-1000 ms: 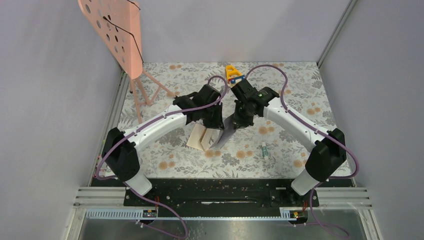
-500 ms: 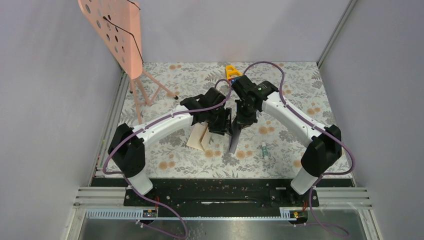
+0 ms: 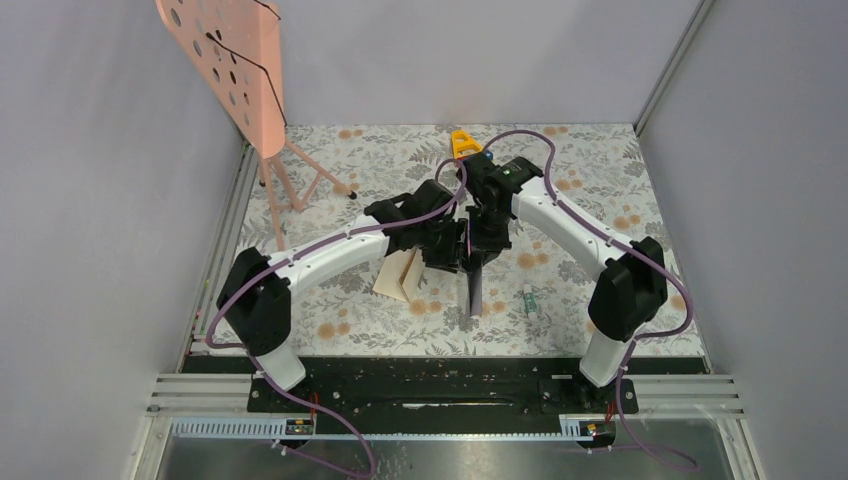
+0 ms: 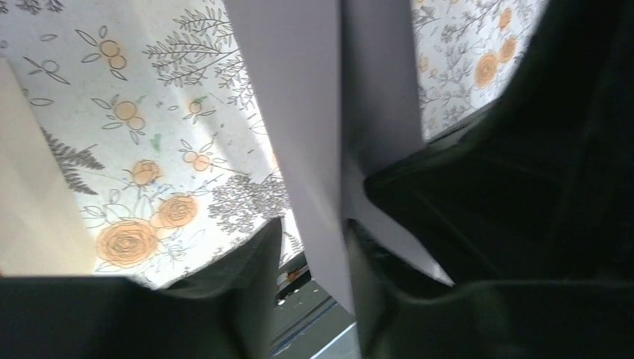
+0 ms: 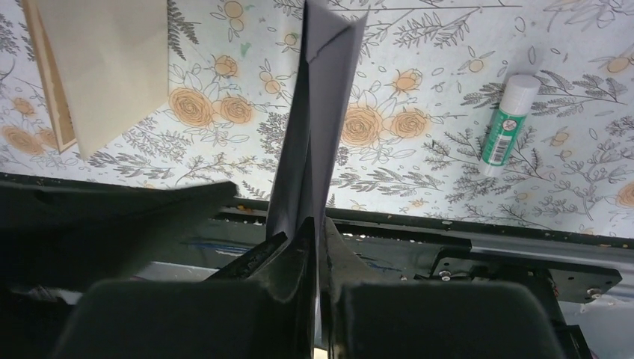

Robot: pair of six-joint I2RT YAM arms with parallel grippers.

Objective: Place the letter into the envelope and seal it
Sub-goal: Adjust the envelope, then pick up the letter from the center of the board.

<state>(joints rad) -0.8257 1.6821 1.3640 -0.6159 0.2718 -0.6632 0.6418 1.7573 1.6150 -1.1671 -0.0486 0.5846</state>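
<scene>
The grey-lilac envelope [image 3: 473, 290] hangs upright and edge-on over the middle of the floral table, with my right gripper [image 3: 481, 250] shut on its top edge. In the right wrist view the envelope [image 5: 318, 112] runs straight out from the closed right gripper [image 5: 315, 232]. My left gripper [image 3: 455, 262] stands open right beside it. In the left wrist view a panel of the envelope [image 4: 299, 112] lies between the left gripper's [image 4: 314, 239] spread fingers, close to the right one. The letter [image 3: 400, 275], a tan folded sheet, rests on the table left of the envelope, and shows as the letter [image 5: 105, 67] at upper left.
A green-and-white glue stick [image 3: 530, 300] lies on the table right of the envelope; the right wrist view shows the glue stick [image 5: 508, 123] too. A pink perforated stand [image 3: 240, 70] rises at the back left. A yellow object [image 3: 460, 143] sits at the back centre.
My left gripper has opened and moved right, from over the letter to around the envelope. The right gripper turned and the envelope swung from slanted to hanging straight down.
</scene>
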